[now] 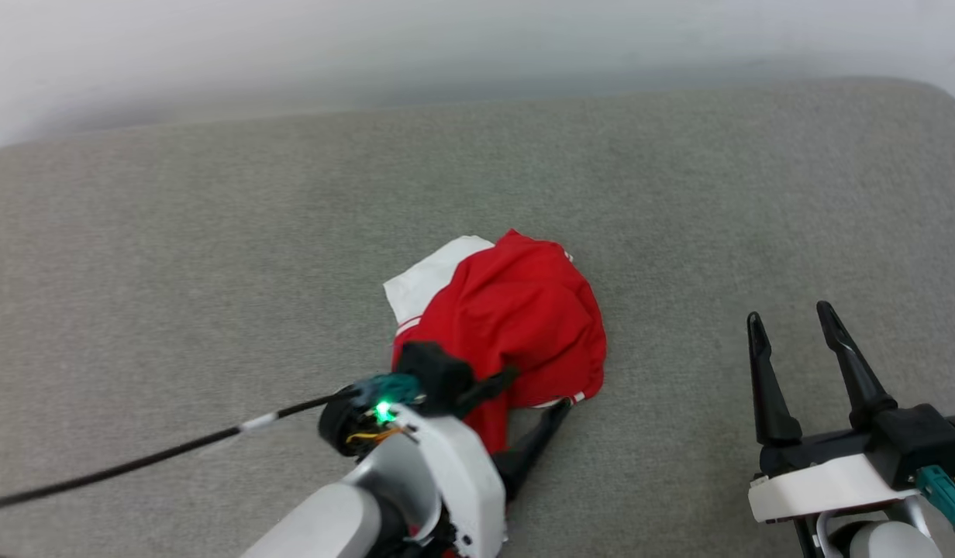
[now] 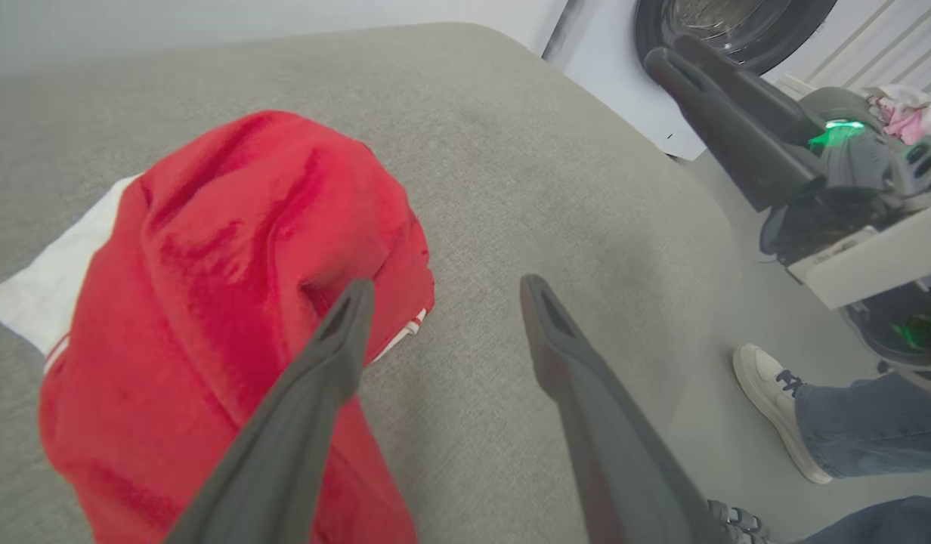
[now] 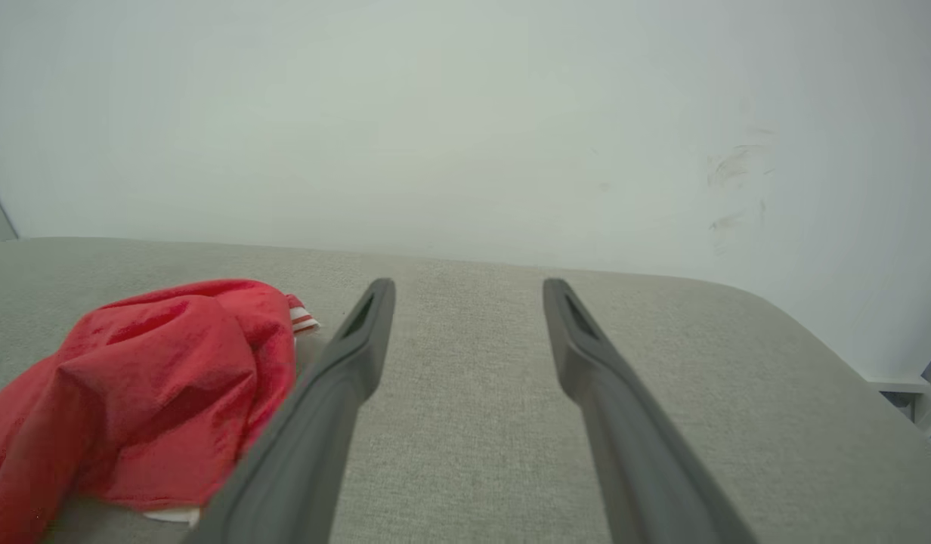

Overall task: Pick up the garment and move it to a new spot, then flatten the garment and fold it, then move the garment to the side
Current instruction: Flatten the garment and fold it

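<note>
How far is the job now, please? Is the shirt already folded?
Nothing looks finished: the garment lies crumpled in a heap on the grey surface. In hand: the open left gripper sits at its near edge, gripping nothing; the right gripper is open, apart. To do: flattening, folding, moving aside.
</note>
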Robot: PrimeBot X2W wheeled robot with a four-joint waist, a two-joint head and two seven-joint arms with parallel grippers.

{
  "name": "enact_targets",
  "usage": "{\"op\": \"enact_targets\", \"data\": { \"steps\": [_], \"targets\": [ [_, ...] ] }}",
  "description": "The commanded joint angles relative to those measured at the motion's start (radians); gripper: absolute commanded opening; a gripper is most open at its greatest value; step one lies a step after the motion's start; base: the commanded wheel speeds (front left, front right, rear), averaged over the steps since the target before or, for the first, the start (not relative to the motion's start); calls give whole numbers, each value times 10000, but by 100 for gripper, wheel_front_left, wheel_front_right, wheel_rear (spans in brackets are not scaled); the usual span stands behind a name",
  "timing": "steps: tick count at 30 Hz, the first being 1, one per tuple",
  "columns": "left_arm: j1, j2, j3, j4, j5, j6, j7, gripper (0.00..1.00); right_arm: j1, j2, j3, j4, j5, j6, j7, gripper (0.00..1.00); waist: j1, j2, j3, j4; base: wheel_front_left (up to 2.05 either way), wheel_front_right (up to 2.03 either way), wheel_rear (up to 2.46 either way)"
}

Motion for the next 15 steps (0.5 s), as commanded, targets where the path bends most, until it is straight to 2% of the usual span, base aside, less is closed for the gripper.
{"op": "enact_targets", "data": {
  "steps": [1,7,15],
  "targets": [
    [-259,-131,-95,151,-37,-57,163,100,-175,0,41,-13,41,-3,-16,100,-1,-1,225,-238,0,0,0],
    [-1359,-803,-533,1603,251,-146,743,100,-370,-4,148,-61,26,-4,-16,100,-1,-1,758,-653,0,0,0],
    [-2740,-1096,-1091,3977,1588,-18,549,100,-594,-2,54,-169,104,-3,-16,100,-1,-1,1419,-991,0,0,0]
  ]
}}
